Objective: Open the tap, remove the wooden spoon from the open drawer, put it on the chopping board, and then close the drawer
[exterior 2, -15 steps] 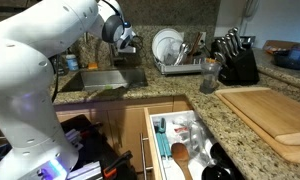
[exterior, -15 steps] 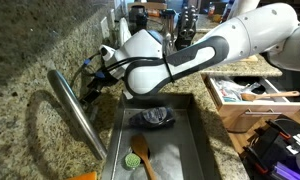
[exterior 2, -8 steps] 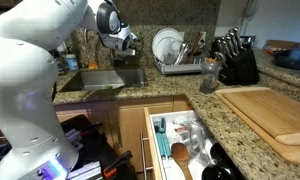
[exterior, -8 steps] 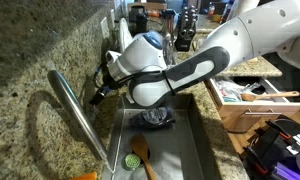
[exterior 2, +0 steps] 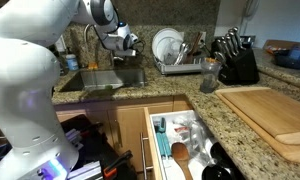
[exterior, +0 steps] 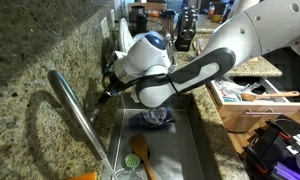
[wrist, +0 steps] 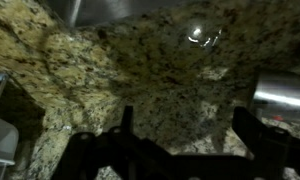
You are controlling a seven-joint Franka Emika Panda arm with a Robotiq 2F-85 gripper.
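Nearest you, the drawer (exterior 2: pixel 152 140) stands pulled out from under the front edge of the counter (exterior 2: pixel 205 100). Its whitish inside is crowded with utensils, an orange-brown utensil (exterior 2: pixel 177 153) lying among them. The wooden spoon can be picked out from the clutter in both exterior views.

Just beyond the drawer, the chopping board (exterior 2: pixel 270 115) lies flat on the counter near its front edge, with nothing on it.

Further along, the sink (exterior: pixel 195 140) is set into the counter. A dark rounded object (exterior: pixel 153 118) sits at the basin's far end, and an orange-brown spoon (exterior: pixel 140 152) lies toward the near end. The tap (exterior: pixel 78 115) slants its long steel spout over the sink's edge.

Your gripper (exterior: pixel 103 93) is at the back rim of the sink, close by the tap's base; whether it touches, you cannot tell. In the wrist view the gripper (wrist: pixel 190 145) has its fingers (wrist: pixel 125 135) spread wide, with only granite between them and a rounded steel part (wrist: pixel 280 95) at the right edge.

Against the back wall stand a dish rack (exterior 2: pixel 175 55) with plates and a knife block (exterior 2: pixel 237 62).
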